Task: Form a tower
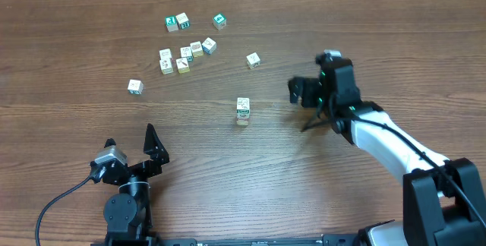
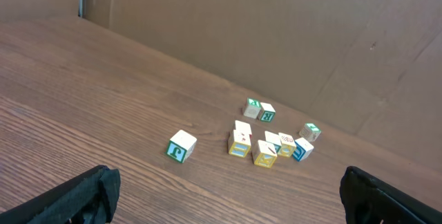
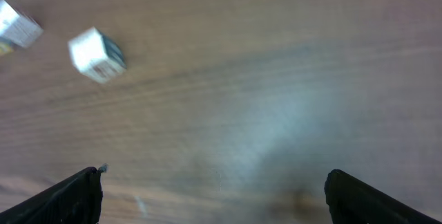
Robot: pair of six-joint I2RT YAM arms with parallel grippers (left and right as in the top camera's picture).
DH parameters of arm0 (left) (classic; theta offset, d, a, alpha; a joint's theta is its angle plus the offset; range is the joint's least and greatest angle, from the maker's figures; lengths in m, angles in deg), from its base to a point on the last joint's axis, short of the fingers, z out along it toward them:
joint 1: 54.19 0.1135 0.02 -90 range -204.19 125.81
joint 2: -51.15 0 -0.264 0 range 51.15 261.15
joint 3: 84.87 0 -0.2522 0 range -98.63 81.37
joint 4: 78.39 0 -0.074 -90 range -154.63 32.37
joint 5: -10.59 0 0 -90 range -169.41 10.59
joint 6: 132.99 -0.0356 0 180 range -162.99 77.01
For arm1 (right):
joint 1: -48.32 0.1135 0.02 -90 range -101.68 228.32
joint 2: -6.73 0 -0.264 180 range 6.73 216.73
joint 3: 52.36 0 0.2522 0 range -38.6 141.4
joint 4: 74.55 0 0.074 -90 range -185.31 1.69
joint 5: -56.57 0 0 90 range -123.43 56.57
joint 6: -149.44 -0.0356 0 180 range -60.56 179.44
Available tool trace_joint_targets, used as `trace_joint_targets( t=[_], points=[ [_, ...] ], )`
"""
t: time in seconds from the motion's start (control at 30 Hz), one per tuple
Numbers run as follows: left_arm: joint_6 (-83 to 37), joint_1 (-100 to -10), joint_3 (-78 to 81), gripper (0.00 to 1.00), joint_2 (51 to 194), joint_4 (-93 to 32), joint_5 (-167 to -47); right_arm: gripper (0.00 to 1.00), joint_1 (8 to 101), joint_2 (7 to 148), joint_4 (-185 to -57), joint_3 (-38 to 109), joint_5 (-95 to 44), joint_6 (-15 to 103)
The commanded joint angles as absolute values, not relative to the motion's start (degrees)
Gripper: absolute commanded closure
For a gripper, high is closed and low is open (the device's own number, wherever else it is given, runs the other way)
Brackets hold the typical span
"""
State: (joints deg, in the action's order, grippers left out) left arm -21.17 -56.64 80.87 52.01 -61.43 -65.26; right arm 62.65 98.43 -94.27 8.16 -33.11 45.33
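Both pairs of fingers are spread wide, nothing in either! My left gripper (image 1: 133,146) sits at 7 o'clock on the table (image 1: 380,33). My right gripper (image 1: 298,92) hovers over bare wood at 3 o'clock of the tower (image 1: 243,111). The tower stands upright near the table's middle, apart from both. Loose cubes (image 1: 186,52) scatter at its 11 o'clock, with a single cube (image 1: 254,61) at its 12 o'clock.

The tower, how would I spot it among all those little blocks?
Look at the middle of the wooden table. The tower stands there, apart from the scattered cubes farther back on the left. Unlike them, it is a short column with nothing beside it.
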Motion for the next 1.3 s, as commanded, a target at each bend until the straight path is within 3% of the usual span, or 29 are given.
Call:
trace_joint_targets(
  t=[0.0,0.23,0.77,1.27],
  points=[
    [-22.91,-56.34,81.07,0.00,51.40,-61.47,-65.48,0.00,60.22,94.54,-93.37,3.86,-29.83,48.06],
    [-22.89,-56.34,81.09,0.01,51.40,-61.47,-65.48,0.00,57.71,86.48,-92.57,-4.65,-29.44,55.10],
    [-22.89,-56.34,81.09,0.00,51.40,-61.47,-65.48,0.00,54.82,63.35,-75.06,-30.44,-29.22,54.95],
    [-22.91,-56.34,81.07,0.01,51.40,-61.47,-65.48,0.00,53.38,44.64,-79.34,-38.15,-29.00,54.36]
  ],
)
